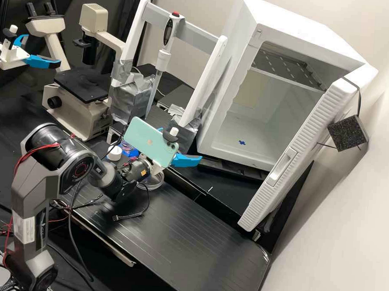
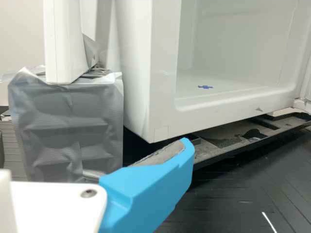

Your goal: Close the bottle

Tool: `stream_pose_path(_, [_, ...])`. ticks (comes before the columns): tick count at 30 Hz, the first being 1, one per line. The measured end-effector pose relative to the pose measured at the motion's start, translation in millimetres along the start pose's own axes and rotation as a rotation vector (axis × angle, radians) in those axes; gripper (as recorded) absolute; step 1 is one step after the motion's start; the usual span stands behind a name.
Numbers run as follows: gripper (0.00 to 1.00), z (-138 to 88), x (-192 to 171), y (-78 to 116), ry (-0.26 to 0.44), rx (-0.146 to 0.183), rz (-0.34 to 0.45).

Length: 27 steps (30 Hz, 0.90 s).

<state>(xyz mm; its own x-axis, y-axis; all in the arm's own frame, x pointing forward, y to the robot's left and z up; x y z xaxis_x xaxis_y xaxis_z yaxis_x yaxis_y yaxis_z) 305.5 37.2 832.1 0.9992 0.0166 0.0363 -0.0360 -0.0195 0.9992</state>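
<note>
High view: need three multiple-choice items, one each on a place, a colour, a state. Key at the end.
1. Where is the blue mark?
A) On the roof of the white cabinet
B) On the floor inside the cabinet
C) On the cabinet's outer side

2. What colour is the back of the phone?
A) Mint green
B) Red
C) Black

3. How does the cabinet's door stand?
A) Shut
B) Taken off and lying flat
C) Open

Key:
1 B: the mark lies on the white floor within the opening.
2 A: the phone's back is pale green.
3 C: the door is swung away from the opening, and the shelf inside can be seen.
</note>
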Motion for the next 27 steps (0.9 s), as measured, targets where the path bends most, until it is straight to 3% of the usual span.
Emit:
stream_pose_path(12, [1.00, 0, -13, 0.4, 0.008, 0.000, 0.008])
stream_pose_path(16, [1.00, -11, -41, 1.9, 0.096, -0.003, 0.052])
stream_pose_path(19, [1.00, -24, -65, -1.2, 0.214, -0.011, 0.071])
stream_pose_path(23, [1.00, -34, -93, -15.3, 0.301, -0.020, 0.005])
stream_pose_path(27, [1.00, -34, -111, -31.0, 0.324, -0.048, -0.069])
